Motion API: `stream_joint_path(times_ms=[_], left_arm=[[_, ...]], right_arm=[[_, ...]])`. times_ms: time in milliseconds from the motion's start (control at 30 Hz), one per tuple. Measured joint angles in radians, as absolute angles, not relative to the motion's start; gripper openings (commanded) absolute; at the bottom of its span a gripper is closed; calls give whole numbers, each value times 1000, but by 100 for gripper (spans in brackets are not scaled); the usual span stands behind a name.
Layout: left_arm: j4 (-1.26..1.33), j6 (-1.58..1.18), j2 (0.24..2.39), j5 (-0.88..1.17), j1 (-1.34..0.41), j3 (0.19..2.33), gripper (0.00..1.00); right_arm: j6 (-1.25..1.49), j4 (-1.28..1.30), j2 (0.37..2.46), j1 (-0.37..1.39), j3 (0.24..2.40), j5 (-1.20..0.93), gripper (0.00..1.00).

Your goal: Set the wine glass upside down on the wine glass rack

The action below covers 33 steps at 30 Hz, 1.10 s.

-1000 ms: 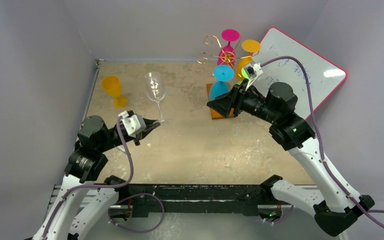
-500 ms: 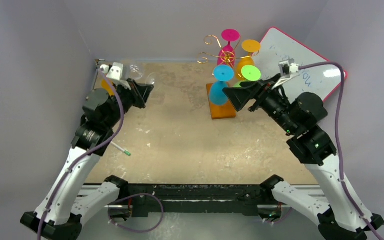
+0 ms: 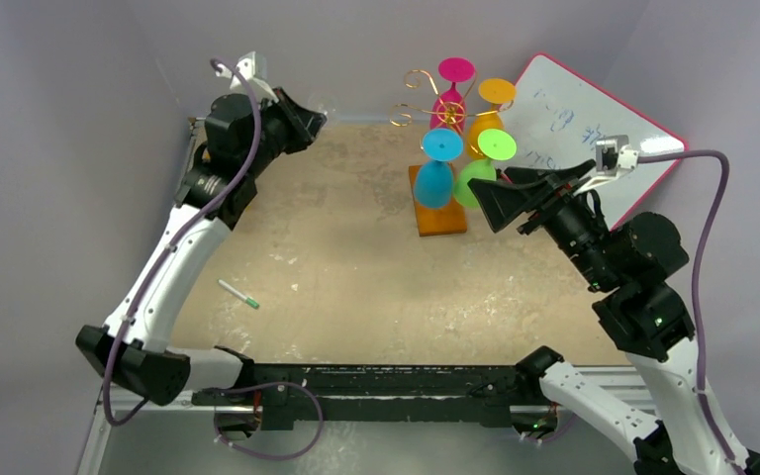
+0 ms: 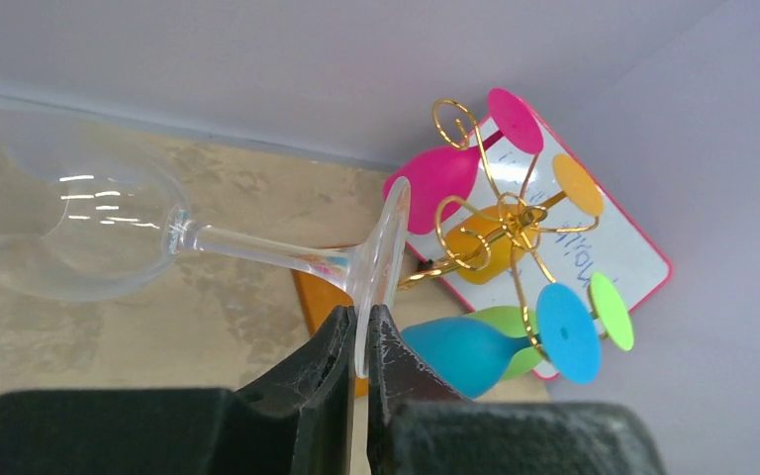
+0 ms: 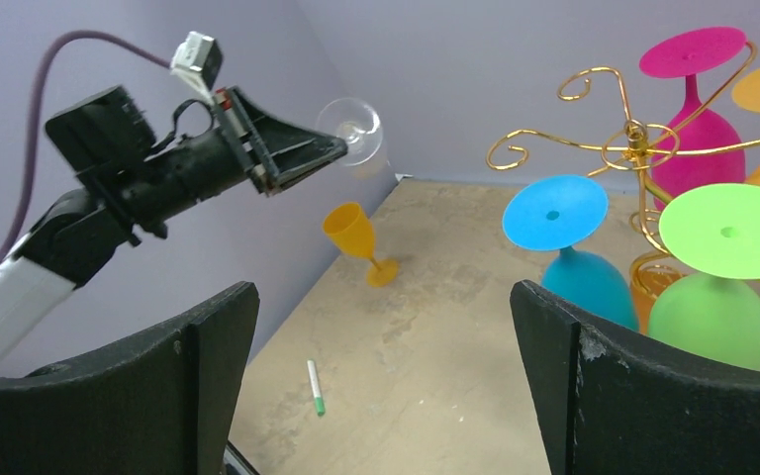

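Above the far left corner of the bench, the left pincer is raised high and clamped on a clear wine glass. Its two black fingers pinch the thin rim of the glass's round foot. The glass is held clear of the bench, hanging roughly upside down. Its foot is uppermost and its bowl points down toward the bench. It touches nothing but the fingers.

Well apart from it, at the back centre of the bench, stands the wine glass rack, a gold wire stand on an orange-brown wooden base. Four coloured glasses hang on it upside down, feet uppermost: a pink glass, an orange glass, a blue glass and a green glass. Two gold curls stick out on the rack's left side, facing the held glass.

To the right of the rack, the right pincer hangs above the bench with its fingers spread wide apart, holding nothing. It sits just beside the green glass in the overhead view.

Behind the right arm, a pink-framed whiteboard leans against the wall. A small yellow-orange goblet stands upright on the bench near the left wall, below the raised left arm. A pen with a green tip lies flat on the bench nearer the front left.
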<state>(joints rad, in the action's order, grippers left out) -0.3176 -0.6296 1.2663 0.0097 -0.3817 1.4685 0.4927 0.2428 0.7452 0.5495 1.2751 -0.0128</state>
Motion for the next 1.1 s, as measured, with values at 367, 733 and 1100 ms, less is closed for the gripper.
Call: stream_joint_path(times_ms=[367, 733, 1100], left_arm=[[-273, -865, 1538, 106, -382, 1656, 0], [-105, -1094, 1801, 268, -382, 1761, 0], [-64, -1145, 1850, 344, -382, 1835, 0]], right_arm=[[473, 252, 696, 550, 1275, -13, 100], [466, 258, 670, 550, 1275, -9, 100], [461, 262, 670, 550, 1271, -5, 100]])
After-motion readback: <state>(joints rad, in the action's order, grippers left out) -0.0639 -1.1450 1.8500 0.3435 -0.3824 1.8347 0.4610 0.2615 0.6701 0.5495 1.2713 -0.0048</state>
